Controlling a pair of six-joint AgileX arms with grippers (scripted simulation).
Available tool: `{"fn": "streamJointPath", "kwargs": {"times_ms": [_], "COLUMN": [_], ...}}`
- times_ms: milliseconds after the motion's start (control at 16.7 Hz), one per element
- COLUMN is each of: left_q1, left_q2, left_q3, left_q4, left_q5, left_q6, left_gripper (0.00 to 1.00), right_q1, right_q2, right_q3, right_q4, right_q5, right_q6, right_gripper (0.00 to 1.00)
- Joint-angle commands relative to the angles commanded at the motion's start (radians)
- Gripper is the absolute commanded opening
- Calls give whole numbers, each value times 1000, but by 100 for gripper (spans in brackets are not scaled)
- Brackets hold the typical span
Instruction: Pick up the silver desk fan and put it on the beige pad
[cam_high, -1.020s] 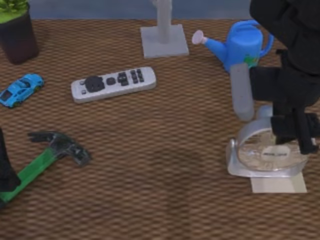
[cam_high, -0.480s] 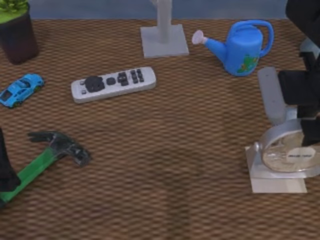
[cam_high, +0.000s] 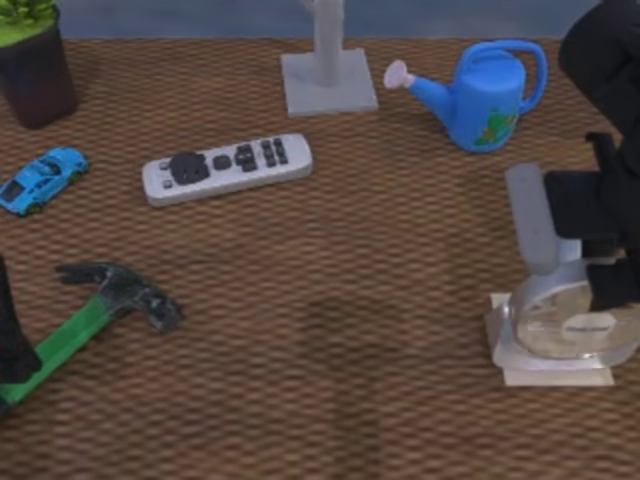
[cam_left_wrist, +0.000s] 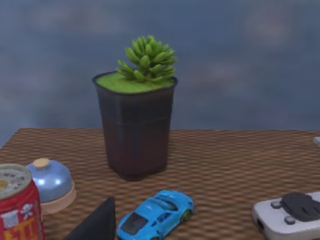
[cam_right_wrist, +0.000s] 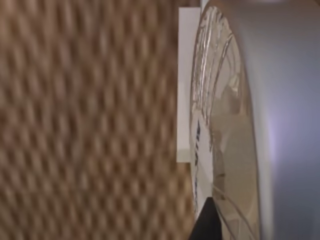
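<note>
The silver desk fan (cam_high: 565, 322) lies with its wire grille facing up on the beige pad (cam_high: 560, 376) at the table's right side, and a grey bar sticks out from it toward the back. My right gripper (cam_high: 612, 285) is over the fan's right part, shut on it. The right wrist view shows the fan's wide rim and grille (cam_right_wrist: 235, 140) up close, with a strip of the pad (cam_right_wrist: 185, 75) behind and one dark fingertip (cam_right_wrist: 206, 225) against the grille. My left arm (cam_high: 10, 345) is parked at the left edge, and one of its fingertips (cam_left_wrist: 100, 222) shows, set far out to the side.
A green-handled hammer (cam_high: 100, 305), a white remote (cam_high: 227, 167), a blue toy car (cam_high: 42, 180) and a potted plant (cam_high: 35, 70) lie to the left. A grey-white post on a square base (cam_high: 328, 80) and a blue watering can (cam_high: 490, 95) stand at the back.
My right gripper carried the fan right, then down and slightly left, so the fan now rests flatter over the beige pad. The left arm has not moved.
</note>
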Motion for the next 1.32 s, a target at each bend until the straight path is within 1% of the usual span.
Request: {"fn": "streamJointPath", "kwargs": {"times_ms": [180, 960, 1020, 1320], "left_q1": [0, 0, 0, 0], "left_q2": [0, 0, 0, 0], "left_q3": [0, 0, 0, 0], "left_q4": [0, 0, 0, 0], "left_q5": [0, 0, 0, 0], "left_q6": [0, 0, 0, 0], "left_gripper": [100, 100, 100, 100], "right_q1": [0, 0, 0, 0], "right_q2": [0, 0, 0, 0], "right_q3": [0, 0, 0, 0], "right_q4": [0, 0, 0, 0], "right_q5": [0, 0, 0, 0], "right_q6": [0, 0, 0, 0], "right_gripper": [0, 98, 100, 100]}}
